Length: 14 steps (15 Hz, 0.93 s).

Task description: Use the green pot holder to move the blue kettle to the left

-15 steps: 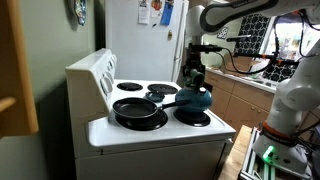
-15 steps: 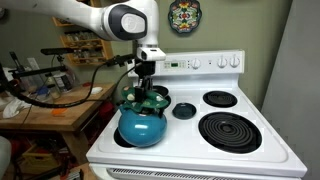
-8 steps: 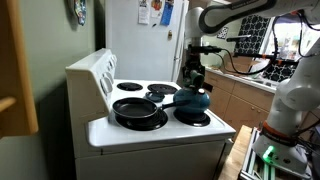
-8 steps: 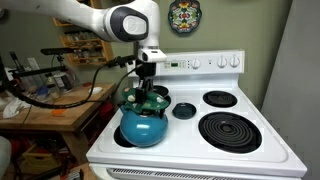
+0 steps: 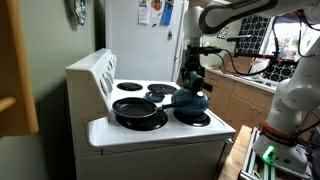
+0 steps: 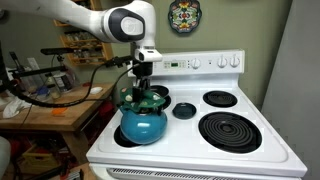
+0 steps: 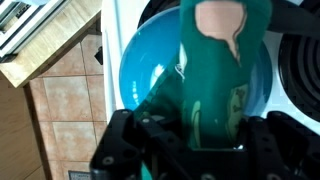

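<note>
The blue kettle (image 5: 193, 101) is at a front burner of the white stove (image 5: 160, 135); it also shows in the other exterior view (image 6: 141, 126) and fills the wrist view (image 7: 150, 70). The green pot holder (image 6: 144, 98) is wrapped over the kettle's handle and shows large and teal in the wrist view (image 7: 215, 70). My gripper (image 6: 143, 88) comes straight down from above and is shut on the pot holder and the handle under it; it also shows in an exterior view (image 5: 193, 80) and the wrist view (image 7: 195, 140). I cannot tell whether the kettle touches the burner.
A wide black frying pan (image 5: 138, 111) sits on the burner next to the kettle, its handle pointing toward the kettle. The stove's raised control panel (image 6: 205, 64) runs along the back. A wooden counter (image 6: 60, 108) with clutter stands beside the stove. A large coil burner (image 6: 232, 130) lies on the far side.
The gripper, still shut on the pot holder and handle, has shifted the kettle slightly, a little toward the frying pan in an exterior view. The pan has not moved.
</note>
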Tool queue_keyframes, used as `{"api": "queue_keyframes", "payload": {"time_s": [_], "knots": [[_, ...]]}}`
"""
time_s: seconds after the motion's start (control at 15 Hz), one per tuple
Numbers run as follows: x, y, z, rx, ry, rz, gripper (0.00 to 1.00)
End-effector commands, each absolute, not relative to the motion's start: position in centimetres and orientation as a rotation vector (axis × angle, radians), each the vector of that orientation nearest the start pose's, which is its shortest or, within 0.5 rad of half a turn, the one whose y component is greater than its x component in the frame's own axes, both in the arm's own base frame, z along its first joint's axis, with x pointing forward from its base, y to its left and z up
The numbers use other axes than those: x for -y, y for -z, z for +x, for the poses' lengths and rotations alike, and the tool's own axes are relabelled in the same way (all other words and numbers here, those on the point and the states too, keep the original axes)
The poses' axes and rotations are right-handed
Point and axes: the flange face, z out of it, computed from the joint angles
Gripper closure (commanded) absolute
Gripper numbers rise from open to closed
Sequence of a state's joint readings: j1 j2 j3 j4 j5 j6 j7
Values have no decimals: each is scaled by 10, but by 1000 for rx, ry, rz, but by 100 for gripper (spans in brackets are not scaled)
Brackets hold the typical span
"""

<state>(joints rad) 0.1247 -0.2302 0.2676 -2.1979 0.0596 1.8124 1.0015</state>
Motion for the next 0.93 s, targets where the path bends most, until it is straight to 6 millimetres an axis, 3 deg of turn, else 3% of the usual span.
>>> {"api": "queue_keyframes", "payload": {"time_s": [0.0,0.87], "knots": [[-205,-465,420,-1024,-220,-3104,100],[-230,-456,416,-1012,-392,-3176,100]]}}
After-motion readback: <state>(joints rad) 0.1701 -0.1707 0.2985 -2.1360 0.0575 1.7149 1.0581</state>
